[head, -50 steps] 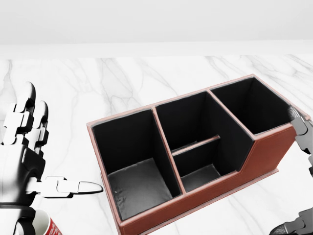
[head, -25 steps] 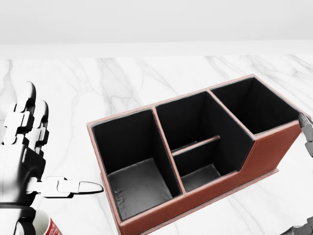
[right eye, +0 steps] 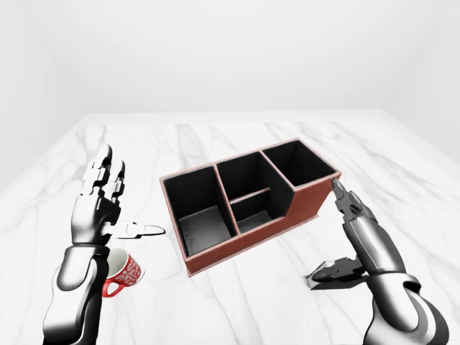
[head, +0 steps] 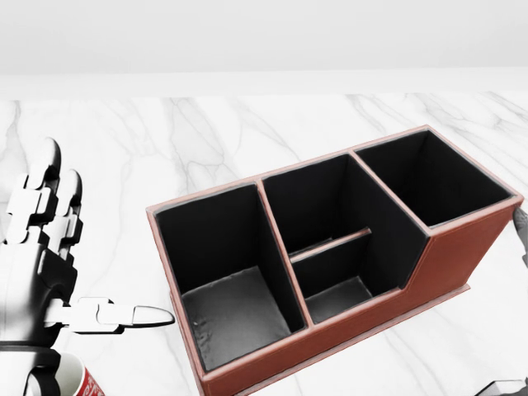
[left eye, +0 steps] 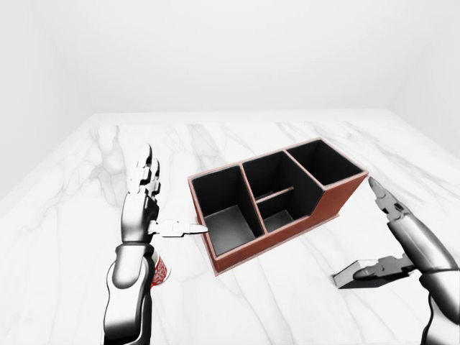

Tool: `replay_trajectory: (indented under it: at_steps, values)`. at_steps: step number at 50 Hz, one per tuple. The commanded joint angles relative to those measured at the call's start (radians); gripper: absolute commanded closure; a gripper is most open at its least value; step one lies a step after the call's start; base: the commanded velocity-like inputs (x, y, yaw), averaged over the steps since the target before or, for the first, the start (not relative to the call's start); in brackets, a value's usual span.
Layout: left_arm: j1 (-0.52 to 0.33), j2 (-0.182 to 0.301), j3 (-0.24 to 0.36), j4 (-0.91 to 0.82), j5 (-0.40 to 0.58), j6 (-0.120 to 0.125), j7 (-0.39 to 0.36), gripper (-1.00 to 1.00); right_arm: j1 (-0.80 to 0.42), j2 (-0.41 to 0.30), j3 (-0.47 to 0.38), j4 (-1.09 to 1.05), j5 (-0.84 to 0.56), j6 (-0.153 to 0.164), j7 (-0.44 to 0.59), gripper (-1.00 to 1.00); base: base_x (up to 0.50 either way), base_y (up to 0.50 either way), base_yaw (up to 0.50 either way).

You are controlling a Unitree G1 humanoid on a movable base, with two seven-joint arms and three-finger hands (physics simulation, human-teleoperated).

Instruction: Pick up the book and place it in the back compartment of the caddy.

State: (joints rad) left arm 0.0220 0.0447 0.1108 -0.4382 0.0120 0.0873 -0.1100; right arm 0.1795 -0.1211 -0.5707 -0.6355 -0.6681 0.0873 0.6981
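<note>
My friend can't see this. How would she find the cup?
Start at the brown caddy on the marble table. Look toward the bottom left of the right-eye view, under the robot's left hand. The mug there is the only red and white patterned thing.

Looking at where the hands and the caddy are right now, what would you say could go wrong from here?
1. The right hand is open above the dark flat book, whose edge lies on the marble table; a shallow pinch might slip.
2. The caddy sits close beside that hand, so a lift could knock its brown wall.
3. The left hand hangs open over the red mug; lowering it might tip the mug.
</note>
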Motion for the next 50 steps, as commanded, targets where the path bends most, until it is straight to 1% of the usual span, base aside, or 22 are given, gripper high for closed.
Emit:
replay_trajectory:
  at_steps: [1,9,10,11,12,17,31,35,37,40,44,47,48,50]
  values:
    - [0.000,0.000,0.001,0.002,0.001,0.000,0.000,-1.00,0.016,0.004,-0.014,0.026,-0.017,0.000,0.000,-1.00,0.00,0.00,0.00]
    - [-0.002,0.000,0.000,0.013,0.001,0.000,0.001,-1.00,0.028,0.012,-0.031,0.031,-0.030,-0.003,0.000,-1.00,0.00,0.00,0.00]
    - [-0.002,0.000,-0.001,0.014,0.002,0.000,0.001,-1.00,0.035,0.013,-0.033,0.034,-0.031,-0.017,0.000,-1.00,0.00,0.00,0.00]
    - [-0.002,0.000,-0.001,0.014,0.002,0.000,0.001,-1.00,0.035,0.013,-0.034,0.035,-0.031,-0.019,0.000,-1.00,0.00,0.00,0.00]
    - [-0.002,0.001,-0.001,0.010,0.002,0.000,0.000,-1.00,0.037,0.014,-0.037,0.039,-0.034,-0.029,0.000,-1.00,0.00,0.00,0.00]
    - [-0.002,0.000,-0.001,0.012,0.002,0.000,0.001,-1.00,0.042,0.016,-0.046,0.048,-0.042,-0.057,0.000,-1.00,0.00,0.00,0.00]
    - [0.000,-0.001,-0.003,0.011,0.004,0.000,0.001,-1.00,0.042,0.013,-0.060,0.080,-0.058,-0.085,0.000,-1.00,0.00,0.00,0.00]
    - [-0.001,0.000,-0.003,0.012,0.004,0.000,0.000,-1.00,0.041,0.005,-0.064,0.109,-0.065,-0.105,0.000,-1.00,0.00,0.00,0.00]
    - [-0.001,0.000,-0.003,0.010,0.004,0.000,0.000,-1.00,0.044,0.000,-0.065,0.124,-0.069,-0.129,-0.008,-1.00,0.00,0.00,0.00]
    - [0.000,-0.001,-0.004,0.011,0.005,0.000,0.000,-1.00,0.044,-0.004,-0.066,0.141,-0.076,-0.144,-0.019,-1.00,0.00,0.00,0.00]
    - [0.000,-0.001,-0.005,0.018,0.005,0.000,0.001,-1.00,0.042,-0.008,-0.068,0.152,-0.079,-0.152,-0.024,-1.00,0.00,0.00,0.00]
    - [0.000,-0.001,-0.005,0.019,0.005,0.000,0.001,-1.00,0.039,-0.015,-0.070,0.176,-0.081,-0.166,-0.039,-1.00,0.00,0.00,0.00]
    - [0.001,-0.001,-0.006,0.020,0.005,0.000,0.001,-1.00,0.038,-0.020,-0.070,0.196,-0.083,-0.175,-0.051,-1.00,0.00,0.00,0.00]
    - [0.001,-0.001,-0.006,0.016,0.005,0.000,0.001,-1.00,0.035,-0.029,-0.069,0.233,-0.085,-0.175,-0.075,-1.00,0.00,0.00,0.00]
